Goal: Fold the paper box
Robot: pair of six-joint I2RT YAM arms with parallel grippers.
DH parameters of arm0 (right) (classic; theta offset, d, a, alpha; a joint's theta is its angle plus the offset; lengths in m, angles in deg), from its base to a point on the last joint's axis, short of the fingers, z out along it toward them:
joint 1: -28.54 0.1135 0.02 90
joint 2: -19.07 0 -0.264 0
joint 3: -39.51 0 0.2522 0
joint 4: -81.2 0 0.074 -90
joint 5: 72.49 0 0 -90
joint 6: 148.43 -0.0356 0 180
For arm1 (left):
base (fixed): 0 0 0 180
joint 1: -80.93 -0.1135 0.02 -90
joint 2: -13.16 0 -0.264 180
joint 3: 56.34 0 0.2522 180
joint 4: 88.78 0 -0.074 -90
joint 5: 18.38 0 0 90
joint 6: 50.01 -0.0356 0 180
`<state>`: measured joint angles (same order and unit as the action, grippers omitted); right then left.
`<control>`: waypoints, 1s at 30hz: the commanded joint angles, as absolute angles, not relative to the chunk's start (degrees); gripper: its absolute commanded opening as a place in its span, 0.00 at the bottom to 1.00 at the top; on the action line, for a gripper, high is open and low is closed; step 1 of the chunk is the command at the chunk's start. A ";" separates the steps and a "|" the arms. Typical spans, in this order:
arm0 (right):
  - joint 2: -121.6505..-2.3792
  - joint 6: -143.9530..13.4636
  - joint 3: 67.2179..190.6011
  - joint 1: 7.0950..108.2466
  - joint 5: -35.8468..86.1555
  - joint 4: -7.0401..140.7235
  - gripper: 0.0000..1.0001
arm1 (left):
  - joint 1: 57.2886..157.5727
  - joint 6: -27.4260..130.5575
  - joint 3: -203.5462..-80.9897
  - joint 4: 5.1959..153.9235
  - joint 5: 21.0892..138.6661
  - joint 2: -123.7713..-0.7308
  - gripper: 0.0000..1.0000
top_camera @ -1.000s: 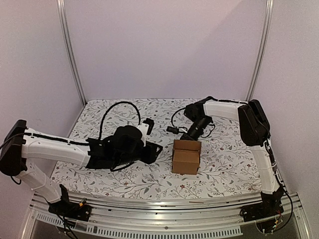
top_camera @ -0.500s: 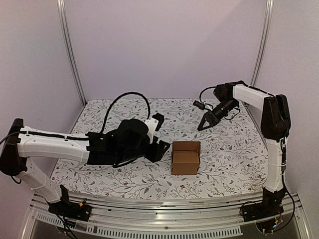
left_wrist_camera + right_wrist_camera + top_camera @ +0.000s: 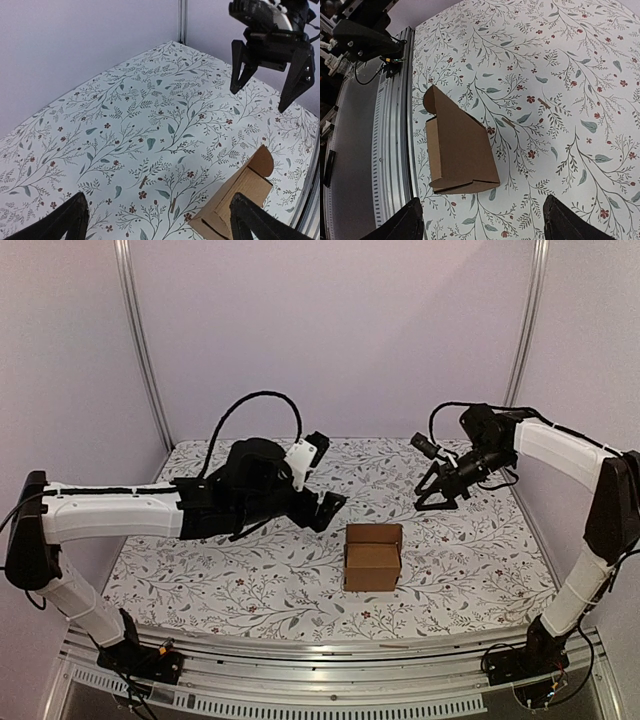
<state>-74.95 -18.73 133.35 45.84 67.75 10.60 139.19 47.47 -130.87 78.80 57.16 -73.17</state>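
One paper box (image 3: 373, 558); left gripper (image 3: 332, 510), right gripper (image 3: 258, 100) both spread.

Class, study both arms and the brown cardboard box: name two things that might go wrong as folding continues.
1. The brown cardboard box stands free on the floral tablecloth, held by neither gripper; a one-sided push from the left gripper may slide or tip it.
2. Its rounded tab flap sticks out untucked; the open fingers of the right gripper might crush it instead of tucking it.
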 commanded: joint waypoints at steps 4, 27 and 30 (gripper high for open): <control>-78.02 -22.56 137.37 50.46 63.14 10.55 0.53 | 138.24 46.81 -138.75 77.66 66.66 -79.63 0.77; -74.16 -18.28 138.22 70.05 32.36 14.97 0.43 | 145.58 75.46 -107.50 99.78 59.45 -72.70 0.55; -74.87 -18.33 139.03 70.34 31.91 14.78 0.42 | 146.54 77.13 -106.23 105.29 60.29 -76.20 0.55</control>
<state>-73.51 -19.05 136.67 69.67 34.42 15.17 145.25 73.39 -108.01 96.29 60.79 -72.56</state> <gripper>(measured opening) 0.421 0.547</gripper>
